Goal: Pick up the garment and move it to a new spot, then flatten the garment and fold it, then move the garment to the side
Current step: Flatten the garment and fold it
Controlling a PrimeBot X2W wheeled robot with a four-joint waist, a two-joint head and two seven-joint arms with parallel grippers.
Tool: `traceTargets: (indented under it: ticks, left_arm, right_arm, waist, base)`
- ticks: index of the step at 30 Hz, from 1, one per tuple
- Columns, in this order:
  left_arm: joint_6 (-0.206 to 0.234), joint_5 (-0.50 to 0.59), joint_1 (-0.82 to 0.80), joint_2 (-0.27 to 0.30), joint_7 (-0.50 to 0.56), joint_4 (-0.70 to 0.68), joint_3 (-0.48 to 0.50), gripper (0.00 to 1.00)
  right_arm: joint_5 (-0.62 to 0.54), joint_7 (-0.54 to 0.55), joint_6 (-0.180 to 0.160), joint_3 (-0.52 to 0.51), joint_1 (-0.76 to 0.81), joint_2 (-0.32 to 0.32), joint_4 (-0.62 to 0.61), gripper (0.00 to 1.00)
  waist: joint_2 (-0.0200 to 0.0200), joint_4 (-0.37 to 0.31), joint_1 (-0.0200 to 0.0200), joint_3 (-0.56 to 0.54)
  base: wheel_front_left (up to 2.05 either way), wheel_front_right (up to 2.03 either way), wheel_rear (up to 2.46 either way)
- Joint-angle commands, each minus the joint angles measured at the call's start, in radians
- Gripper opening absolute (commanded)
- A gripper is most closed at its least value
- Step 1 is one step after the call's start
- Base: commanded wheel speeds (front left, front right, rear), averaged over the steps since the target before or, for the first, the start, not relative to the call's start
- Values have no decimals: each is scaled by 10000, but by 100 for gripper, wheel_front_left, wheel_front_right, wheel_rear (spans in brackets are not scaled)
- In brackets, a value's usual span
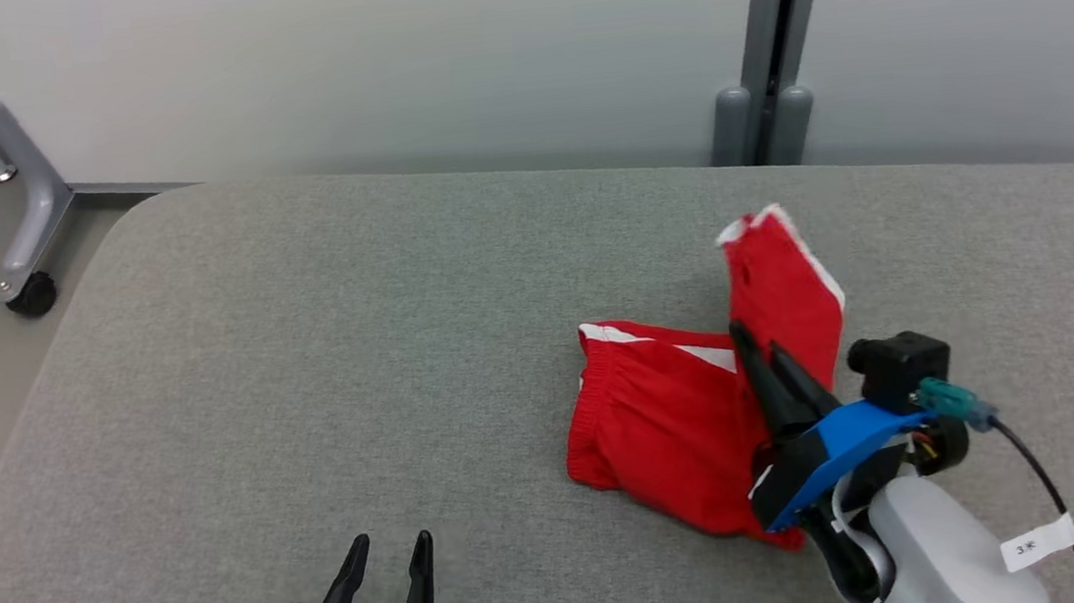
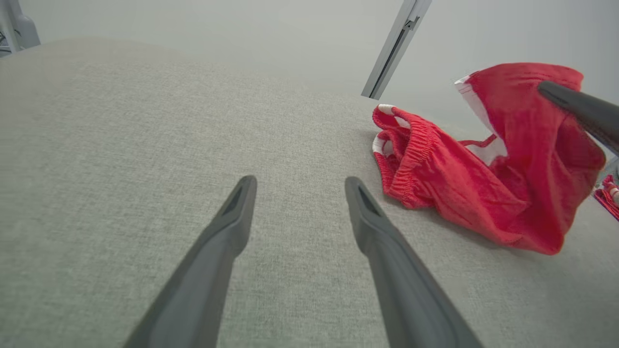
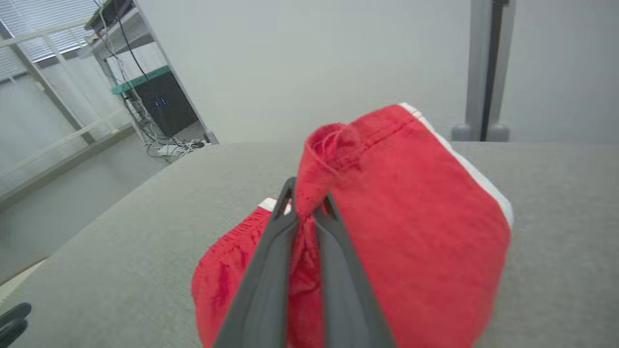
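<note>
Work surface (image 1: 306, 363): we see a broad pad covered in grey woven fabric with a rounded far-left corner. It carries the garment.
Wall (image 1: 424, 46): we note a plain pale panel behind the far edge of the surface.
Garment (image 1: 657, 418): red shorts with white side stripes. They sit on the right half of the surface, ahead of the robot's right arm. We find the main body lying crumpled on the fabric with the gathered elastic waistband turned toward the robot's left. One leg section is lifted and stands upright above the rest, its white-edged hem at the top. The left wrist view (image 2: 445, 183) shows the lower part in contact with the surface.
Post (image 1: 768, 43): grey and vertical, behind the surface at the far right.
Frame leg (image 1: 26, 213): grey and angled, on the floor at the far left, ending in a black caster (image 1: 32, 291).
Right gripper (image 1: 757, 339): we see its fingers closed, pinching a fold of the raised red cloth. The right wrist view (image 3: 308, 203) shows the fabric bunched between them.
Left gripper (image 1: 393, 542): we find the fingers spread apart and holding nothing. It is low over bare fabric and well apart from the garment, as the left wrist view (image 2: 301, 183) also shows.
Tag (image 1: 1038, 544): a small white label on the black cable beside the right forearm.
</note>
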Motion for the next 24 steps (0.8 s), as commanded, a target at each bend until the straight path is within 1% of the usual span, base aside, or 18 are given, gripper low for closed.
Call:
traceTargets:
  ticks: [1, 5, 6, 7, 8, 11, 13, 16, 21, 24]
  left_arm:
    - [17, -54, -108, 67, -23, 25, -10, 100]
    - [17, -116, -16, 118, -23, 86, 28, 100]
    - [17, -133, 7, 125, -23, 103, 36, 100]
    - [17, -158, 32, 139, -23, 128, 75, 100]
    - [17, -152, 46, 141, -23, 144, 105, 100]
    - [17, -152, 74, 137, -23, 178, 254, 100]
    - [17, -127, 77, 122, -23, 218, 374, 100]
    - [17, 1, 63, 69, -23, 204, 548, 100]
    - [17, 389, -5, 5, -23, 177, 909, 100]
    - [17, 767, -48, -46, -23, 169, 1203, 100]
  right_arm:
    - [98, -26, 0, 185, -42, -28, -26, 0]
    - [716, -28, 0, 1977, -193, -34, 177, 0]
    - [838, -27, 0, 2347, -229, -37, 278, 24]
    - [1029, -30, 0, 2665, -247, -36, 292, 89]
    - [1148, -30, 0, 2882, -267, -36, 306, 100]
    - [1312, -28, 0, 3380, -231, -37, 293, 100]
    - [1206, -27, 0, 3687, -152, -25, 173, 100]
    - [1196, -27, 0, 3735, 49, -36, -10, 100]
    - [742, -27, 0, 2649, 470, -27, -330, 100]
    - [114, -27, 0, 1614, 816, -30, -536, 100]
  waist:
    - [0, 166, -1, 102]
    - [0, 514, -1, 162]
    - [0, 571, -1, 167]
    - [0, 602, -1, 168]
    - [0, 622, -1, 172]
    - [0, 578, -1, 149]
    - [0, 448, -1, 96]
    - [0, 171, -1, -13]
    - [0, -381, -1, -202]
    - [0, -707, -1, -296]
  base:
    - [0, 0, 0]
    - [0, 0, 0]
    - [0, 0, 0]
    - [0, 0, 0]
    - [0, 0, 0]
    - [0, 0, 0]
    - [0, 0, 0]
    - [0, 0, 0]
    - [0, 0, 0]
    - [0, 0, 0]
